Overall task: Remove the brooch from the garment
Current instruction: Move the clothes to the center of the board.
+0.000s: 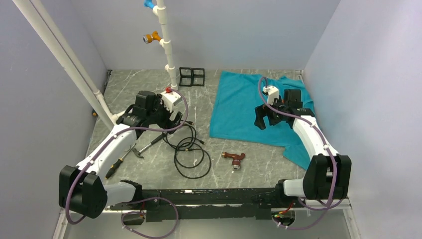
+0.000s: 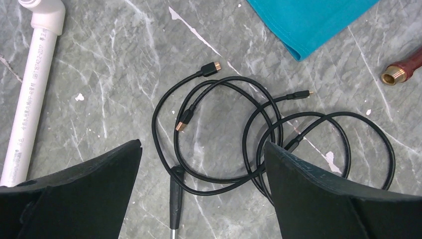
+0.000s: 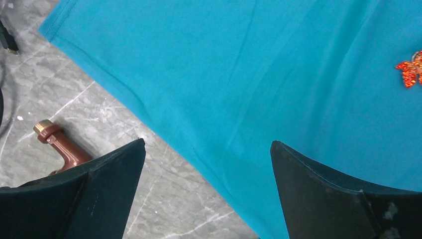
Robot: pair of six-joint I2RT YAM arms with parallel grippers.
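Note:
The teal T-shirt (image 1: 239, 104) lies flat at the back right of the table. It fills most of the right wrist view (image 3: 249, 64), and one corner shows in the left wrist view (image 2: 308, 20). The brooch (image 3: 410, 72) shows as a tiny glittery red-orange ornament on the shirt at the right edge, partly cut off. My right gripper (image 1: 264, 120) hovers over the shirt's near-left hem, open and empty (image 3: 208, 142), with the brooch off to its right. My left gripper (image 1: 174, 118) is open and empty (image 2: 201, 144) above the black cables, left of the shirt.
Coiled black cables (image 1: 191, 149) lie mid-table (image 2: 239, 129). A red-brown brass-tipped tool (image 1: 234, 160) lies near the shirt's front hem (image 3: 59, 144). Hand tools (image 1: 124, 157) lie at the left. A white pipe stand (image 1: 169, 50) and black frames (image 1: 191, 76) are at the back.

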